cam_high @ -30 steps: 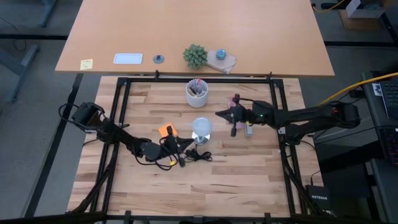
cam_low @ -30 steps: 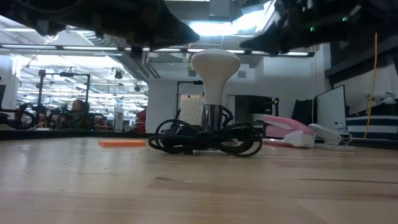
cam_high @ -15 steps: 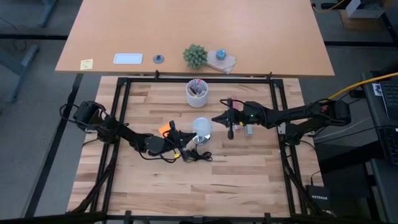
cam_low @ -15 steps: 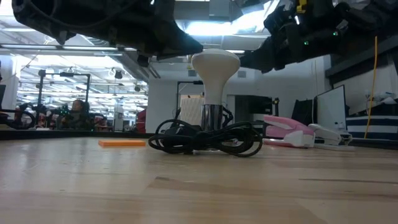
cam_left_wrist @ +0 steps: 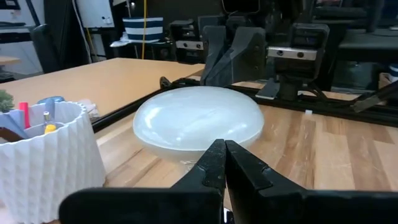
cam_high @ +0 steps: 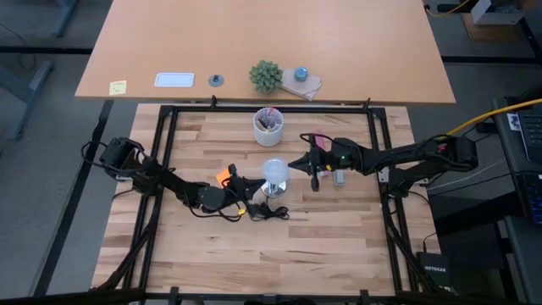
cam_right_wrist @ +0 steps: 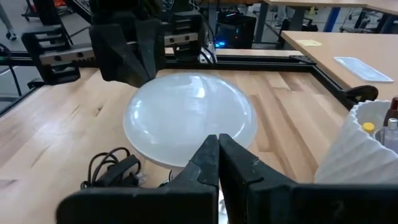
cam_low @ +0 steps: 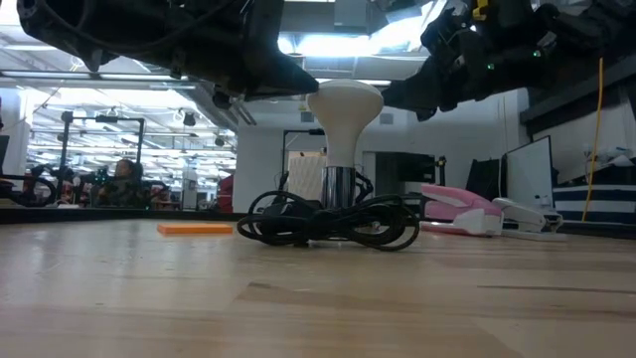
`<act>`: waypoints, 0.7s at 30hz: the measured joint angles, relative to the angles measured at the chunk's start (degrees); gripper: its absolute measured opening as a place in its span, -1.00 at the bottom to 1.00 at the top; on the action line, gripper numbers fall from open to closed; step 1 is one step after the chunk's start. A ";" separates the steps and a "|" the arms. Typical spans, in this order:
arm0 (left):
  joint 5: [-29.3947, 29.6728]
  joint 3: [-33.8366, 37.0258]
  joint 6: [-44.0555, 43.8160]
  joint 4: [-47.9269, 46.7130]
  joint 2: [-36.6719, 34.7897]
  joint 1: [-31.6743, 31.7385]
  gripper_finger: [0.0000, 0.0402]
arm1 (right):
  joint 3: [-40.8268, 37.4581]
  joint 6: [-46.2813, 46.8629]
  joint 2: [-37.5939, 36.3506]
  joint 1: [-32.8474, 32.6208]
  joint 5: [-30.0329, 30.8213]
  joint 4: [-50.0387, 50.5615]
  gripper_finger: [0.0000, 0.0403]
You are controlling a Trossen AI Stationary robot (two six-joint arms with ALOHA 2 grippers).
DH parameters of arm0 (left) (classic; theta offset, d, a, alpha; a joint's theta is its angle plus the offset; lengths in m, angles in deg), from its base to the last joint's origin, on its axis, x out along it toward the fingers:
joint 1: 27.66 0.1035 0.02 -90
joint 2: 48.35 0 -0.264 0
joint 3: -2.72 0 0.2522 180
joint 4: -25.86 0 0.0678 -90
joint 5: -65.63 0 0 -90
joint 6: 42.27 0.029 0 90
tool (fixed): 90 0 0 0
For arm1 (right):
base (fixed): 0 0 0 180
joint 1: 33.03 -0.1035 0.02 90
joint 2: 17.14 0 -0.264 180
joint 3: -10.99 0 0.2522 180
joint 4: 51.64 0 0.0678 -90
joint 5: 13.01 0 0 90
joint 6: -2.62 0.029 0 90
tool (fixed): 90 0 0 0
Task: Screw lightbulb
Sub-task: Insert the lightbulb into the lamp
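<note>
Lightbulb: the small white funnel-shaped lightbulb [cam_high: 274,173] stood upright near the middle of the pale wooden slatted table [cam_high: 322,246], its rounded wide end up and its narrow greyish base down in a round silvery fitting [cam_low: 338,189].
Cord: a black cord [cam_low: 328,221] lay coiled on the table around the foot of the lightbulb.
Left gripper: the left gripper [cam_high: 240,183] hovered just beside the lightbulb, level with its rounded top; in the left wrist view its dark fingers [cam_left_wrist: 214,165] were pressed together, holding nothing.
Right gripper: the right gripper [cam_high: 298,161] hovered just beside the lightbulb on the side opposite the left gripper; its fingers [cam_right_wrist: 211,155] were likewise pressed together and empty.
Contact: whether either gripper touched the lightbulb could not be told.
Cup: a white ribbed cylindrical cup of pens [cam_high: 268,125] stood beyond the lightbulb, well apart from it.
Orange piece: a flat orange piece [cam_high: 225,177] lay near the lightbulb, under the left arm.
Pink object: a pink and white object [cam_low: 459,211] lay beside the lightbulb, below the right arm.
</note>
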 joint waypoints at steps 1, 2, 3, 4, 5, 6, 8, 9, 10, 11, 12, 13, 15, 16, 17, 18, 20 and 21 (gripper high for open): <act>0.11 0.00 0.00 0.02 0.00 0.00 -0.99 | 0.00 0.07 0.00 0.00 0.00 -0.02 -0.97; 0.15 0.00 0.00 0.02 0.00 0.00 -0.99 | 0.00 0.11 0.00 -0.02 0.00 0.00 -0.97; 0.15 0.00 0.01 0.00 0.00 0.00 -0.99 | 0.00 0.16 0.00 -0.02 -0.03 0.00 -0.97; 0.15 0.00 0.02 0.01 0.00 0.00 -0.99 | 0.00 0.66 0.00 -0.02 -0.29 -0.02 -0.97; 0.18 0.00 0.02 0.02 0.00 0.00 -0.99 | 0.00 1.19 0.00 -0.02 -0.53 0.00 -0.97; 0.33 0.00 0.02 0.00 0.00 -0.01 -0.99 | 0.00 1.50 0.00 -0.02 -0.99 0.00 -0.97; 1.18 0.00 0.03 -0.01 0.00 -0.02 -0.99 | -0.02 1.62 0.00 0.00 -2.27 -0.04 -0.97; 1.72 0.00 0.03 -0.02 0.00 -0.02 -0.99 | -0.02 1.69 0.00 -0.02 -2.85 -0.07 -0.97; 2.28 0.00 0.04 -0.02 0.00 -0.02 -0.99 | -0.02 2.23 0.00 -0.02 -3.35 -0.11 -0.97; 2.75 0.00 0.04 -0.04 0.00 -0.02 -0.99 | -0.02 2.65 0.00 -0.02 -3.45 -0.14 -0.97; 3.17 0.00 0.04 -0.09 0.00 -0.02 -0.99 | -0.02 2.91 0.00 -0.02 -3.45 -0.13 -0.97; 3.57 0.00 0.04 -0.14 0.00 -0.02 -0.99 | -0.02 2.98 0.00 -0.02 -3.48 -0.15 -0.97; 4.56 0.00 0.02 -0.45 0.00 -0.02 -0.99 | -0.02 3.10 0.00 -0.57 -3.45 -0.16 -0.97; 5.20 0.00 -0.13 -0.70 0.00 -0.02 -0.99 | -0.02 3.10 0.00 -1.01 -3.44 -0.21 -0.97; 5.73 0.00 -0.57 -1.07 0.00 0.01 -0.99 | -0.02 3.10 0.00 -1.58 -3.49 -0.36 -0.97; 6.32 0.00 -1.00 -1.31 0.00 0.16 -0.99 | -0.02 3.10 0.00 -2.30 -3.52 -0.46 -0.97; 7.01 0.00 -2.49 -2.19 0.00 0.57 -0.99 | -0.07 2.88 0.00 -3.71 -3.43 -1.12 -0.97; 7.05 0.00 -3.03 -2.63 0.00 0.82 -0.99 | -0.07 2.68 0.00 -4.42 -3.22 -1.62 -0.97</act>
